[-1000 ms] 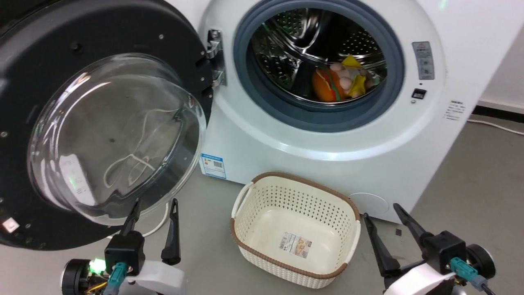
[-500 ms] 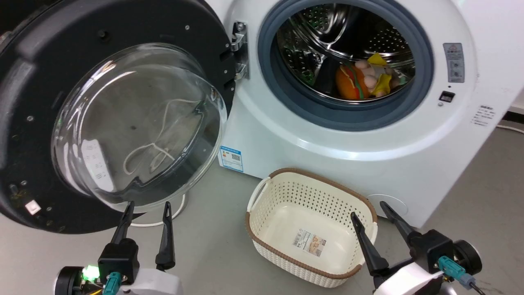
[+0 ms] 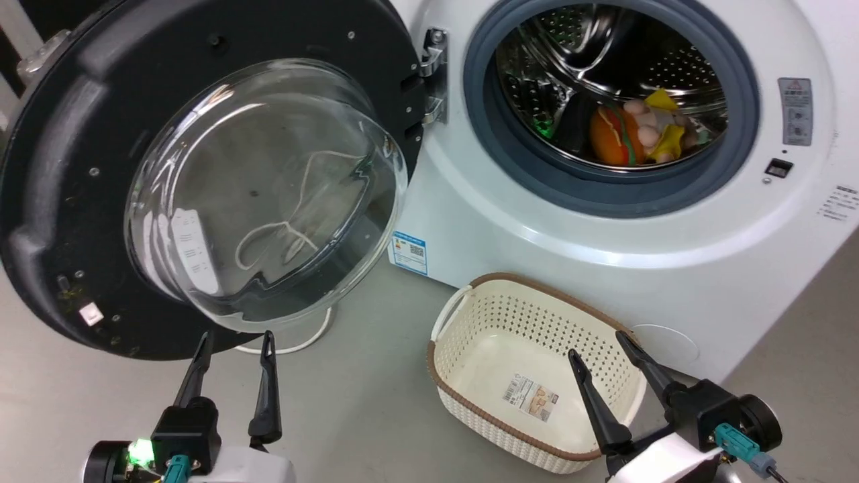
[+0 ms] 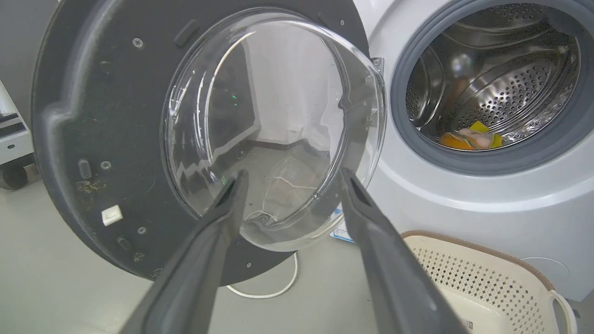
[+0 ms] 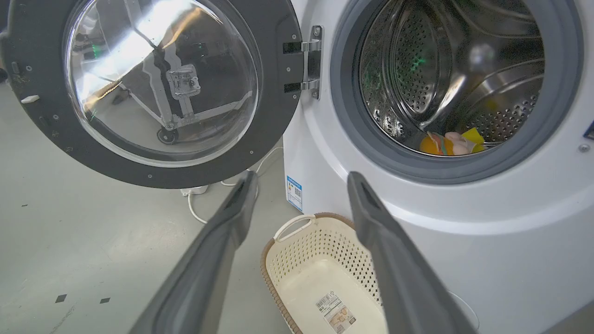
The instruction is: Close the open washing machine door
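Grippers both empty. Left gripper (image 3: pixel 236 335) has its two long dark fingers parted a moderate way, nothing between them; right gripper (image 3: pixel 596 343) is parted about the same, holding nothing. Large round glossy black washing machine door (image 3: pixel 80 168) hangs wide open, just above and ahead of left gripper, near its fingertips. Bulging clear glass window (image 3: pixel 268 194) lies straight beyond those fingers in left wrist view. Metal hinge (image 3: pixel 435 74) sits up and right of left gripper. Big white front-loading washing machine (image 3: pixel 537 241) stands ahead of right gripper, well apart. Grey rubber-rimmed steel drum opening (image 3: pixel 483 127) is uncovered, orange and yellow soft toys (image 3: pixel 631 134) inside. Cream perforated plastic basket (image 3: pixel 483 429) sits on grey floor (image 3: pixel 369 416) beneath right gripper's fingers, right of left gripper. Thin white cable (image 3: pixel 295 349) lies on floor just ahead of left gripper, under door.
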### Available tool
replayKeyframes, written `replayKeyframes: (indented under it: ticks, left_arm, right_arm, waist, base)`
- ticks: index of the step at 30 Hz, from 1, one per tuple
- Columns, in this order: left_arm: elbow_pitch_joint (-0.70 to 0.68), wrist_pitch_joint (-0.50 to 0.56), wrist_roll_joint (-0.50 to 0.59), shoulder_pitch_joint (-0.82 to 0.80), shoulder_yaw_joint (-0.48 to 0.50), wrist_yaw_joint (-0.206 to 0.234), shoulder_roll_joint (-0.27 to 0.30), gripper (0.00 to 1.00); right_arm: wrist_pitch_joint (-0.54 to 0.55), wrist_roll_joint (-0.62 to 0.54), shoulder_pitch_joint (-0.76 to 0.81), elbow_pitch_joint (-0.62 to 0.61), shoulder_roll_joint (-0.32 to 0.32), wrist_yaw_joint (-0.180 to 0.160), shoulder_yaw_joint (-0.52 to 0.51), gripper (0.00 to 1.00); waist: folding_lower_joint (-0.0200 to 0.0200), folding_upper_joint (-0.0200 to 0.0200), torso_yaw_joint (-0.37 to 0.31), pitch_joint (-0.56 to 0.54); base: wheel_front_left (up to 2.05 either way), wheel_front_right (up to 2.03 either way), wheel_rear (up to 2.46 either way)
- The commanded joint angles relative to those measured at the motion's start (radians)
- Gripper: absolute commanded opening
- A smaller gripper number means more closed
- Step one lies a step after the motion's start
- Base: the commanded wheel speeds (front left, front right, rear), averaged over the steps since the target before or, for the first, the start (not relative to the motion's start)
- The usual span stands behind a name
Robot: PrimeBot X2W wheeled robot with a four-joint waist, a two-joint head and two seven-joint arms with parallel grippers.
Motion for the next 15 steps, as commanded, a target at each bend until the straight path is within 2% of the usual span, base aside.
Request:
replayKeyframes:
  ticks: [1,6,10,14,15]
  left_arm:
    - [-0.004,-0.011,-0.006,0.011,-0.002,-0.004,0.008,0.00]
    - [-0.041,-0.021,-0.067,-0.003,0.025,-0.023,-0.006,0.00]
    - [-0.091,-0.029,-0.114,-0.038,0.075,-0.056,0.005,0.00]
    - [-0.127,-0.036,-0.156,-0.091,0.133,-0.084,0.036,0.00]
    - [-0.143,-0.040,-0.190,-0.138,0.177,-0.101,0.068,0.00]
  right_arm:
    - [-0.011,0.009,-0.014,0.004,-0.002,0.000,0.004,1.00]
    - [-0.021,0.007,-0.013,0.001,-0.001,0.001,-0.003,1.00]
    - [-0.029,0.002,-0.014,-0.003,-0.001,0.001,-0.012,1.00]
    - [-0.036,0.000,-0.012,-0.006,-0.001,0.001,-0.020,1.00]
    - [-0.040,-0.003,-0.014,-0.009,-0.001,0.001,-0.022,1.00]
  waist:
    - [0.0000,0.0000,0.011,0.004]
    - [0.0000,0.0000,0.035,0.017]
    - [0.0000,0.0000,0.055,0.036]
    - [0.0000,0.0000,0.070,0.053]
    - [0.0000,0.0000,0.076,0.069]
  base:
    - [0.00,0.00,0.00]
    - [0.00,0.00,0.00]
    - [0.00,0.00,0.00]
    - [0.00,0.00,0.00]
    - [0.00,0.00,0.00]
